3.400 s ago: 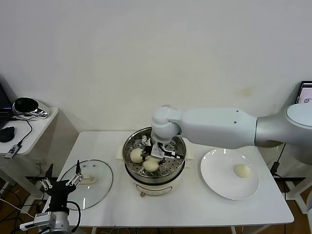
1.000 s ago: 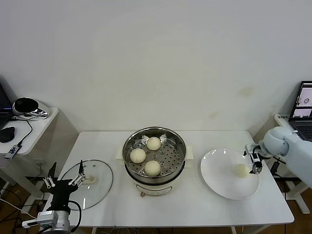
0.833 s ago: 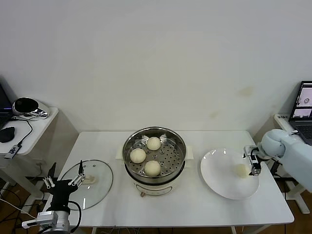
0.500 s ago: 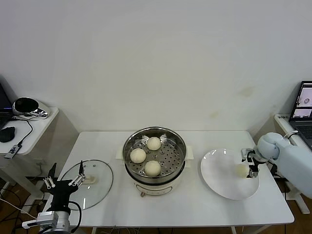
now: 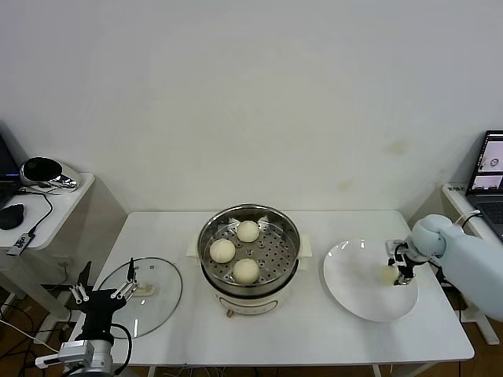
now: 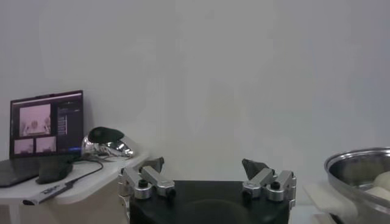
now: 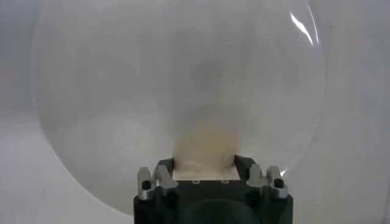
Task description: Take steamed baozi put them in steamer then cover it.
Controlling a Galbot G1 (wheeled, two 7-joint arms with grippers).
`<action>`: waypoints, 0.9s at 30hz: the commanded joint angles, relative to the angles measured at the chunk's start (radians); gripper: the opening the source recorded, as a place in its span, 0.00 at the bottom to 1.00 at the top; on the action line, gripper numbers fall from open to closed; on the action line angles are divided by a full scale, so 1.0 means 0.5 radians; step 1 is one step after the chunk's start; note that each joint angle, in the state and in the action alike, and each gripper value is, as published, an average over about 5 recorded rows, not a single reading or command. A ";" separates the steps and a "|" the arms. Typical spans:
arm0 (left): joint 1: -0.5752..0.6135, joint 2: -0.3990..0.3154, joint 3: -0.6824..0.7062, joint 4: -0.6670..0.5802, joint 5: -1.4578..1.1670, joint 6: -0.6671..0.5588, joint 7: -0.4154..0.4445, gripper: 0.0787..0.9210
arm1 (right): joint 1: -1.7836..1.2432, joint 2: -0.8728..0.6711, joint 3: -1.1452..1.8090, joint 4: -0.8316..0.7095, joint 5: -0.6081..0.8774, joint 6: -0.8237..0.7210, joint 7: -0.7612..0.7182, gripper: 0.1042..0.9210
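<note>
Three cream-white baozi (image 5: 246, 269) lie on the perforated tray of the steel steamer (image 5: 207, 236) at the table's middle. A fourth baozi (image 5: 387, 273) lies on the white plate (image 5: 354, 297) at the right. My right gripper (image 5: 399, 272) is low over the plate, its open fingers on either side of this baozi (image 7: 204, 151), which fills the gap between them (image 7: 204, 165). The glass cover (image 5: 161, 302) with its white handle lies flat on the table at the left. My left gripper (image 5: 100, 295) hangs open and empty at the front left corner, beside the cover.
A side table (image 5: 55, 206) with a shiny object, a mouse and cables stands at the far left. A laptop (image 5: 491, 161) stands at the far right. The left wrist view shows its gripper (image 6: 204, 168) and the steamer's rim (image 6: 359, 163).
My right arm left the steamer, where three baozi now lie, and swung to the plate. In the last second its gripper has dropped and slid left around the plate's baozi.
</note>
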 commanded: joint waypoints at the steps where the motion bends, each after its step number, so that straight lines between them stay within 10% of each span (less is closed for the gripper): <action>1: -0.007 0.004 0.005 0.000 -0.002 0.000 0.000 0.88 | 0.146 -0.150 -0.091 0.177 0.174 -0.060 -0.082 0.59; 12: -0.035 0.009 0.048 0.001 -0.003 -0.001 -0.004 0.88 | 1.284 -0.255 -0.908 0.617 0.745 -0.273 -0.112 0.58; 27: -0.088 0.022 0.065 0.024 -0.011 0.002 -0.006 0.88 | 2.135 0.495 -1.535 0.807 1.763 -0.758 0.202 0.58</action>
